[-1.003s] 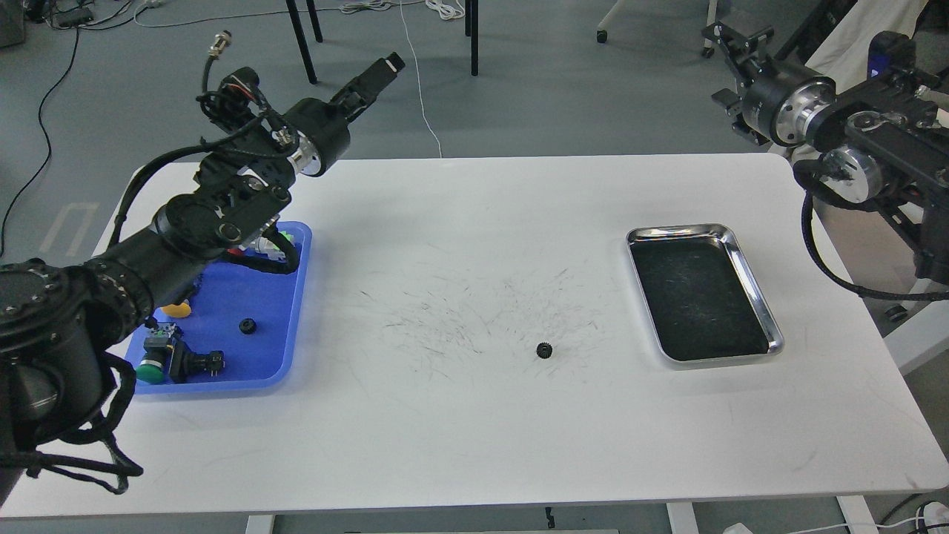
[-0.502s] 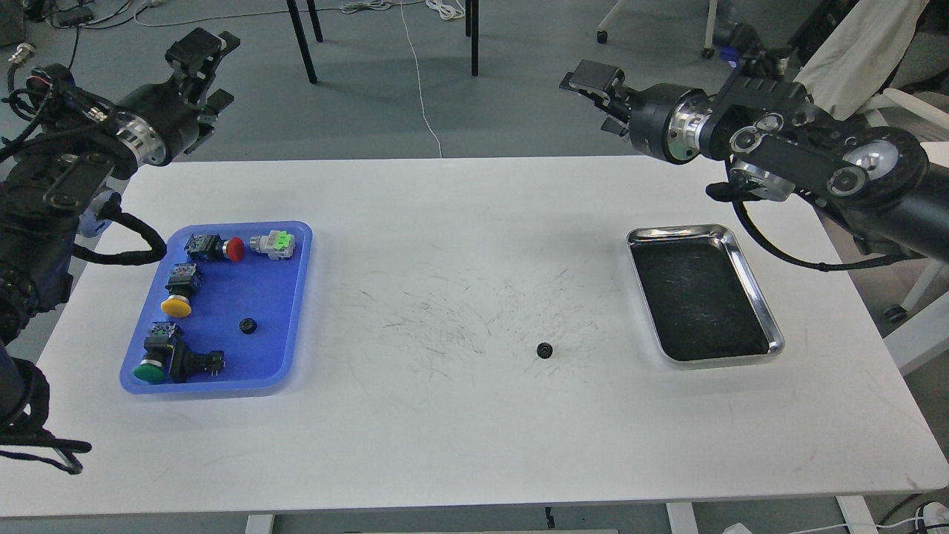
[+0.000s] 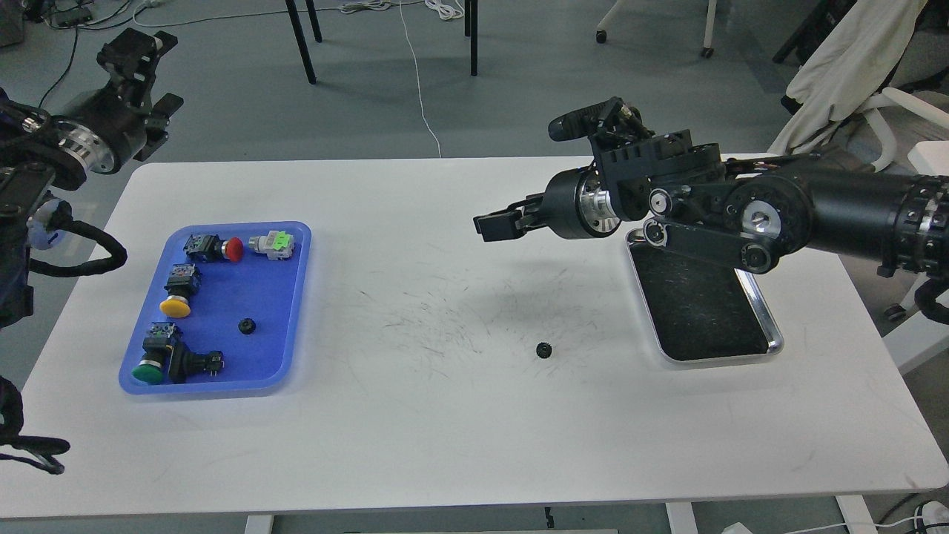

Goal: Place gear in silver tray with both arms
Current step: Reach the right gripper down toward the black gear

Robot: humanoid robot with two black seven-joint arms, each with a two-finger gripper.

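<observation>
Right pincer [image 3: 495,224] hovers above table [image 3: 445,430], gear [image 3: 544,350] lying below.

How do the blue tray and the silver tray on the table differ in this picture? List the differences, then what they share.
The blue tray is matte plastic; the silver tray is shiny steel with a dark bottom. The blue tray holds push buttons and a small black gear; the silver tray's visible part is empty. The blue tray is fully visible; the right arm covers the silver tray's far end. Both are rectangular with rounded corners.

Even, bright overhead light fills the room, leaving only a faint soft shadow on the white counter [image 3: 445,415] beneath the right arm [image 3: 741,215], a mild gleam along the silver tray [image 3: 771,334] rim, and everything sharp, without noticeable blur or edge warping.
</observation>
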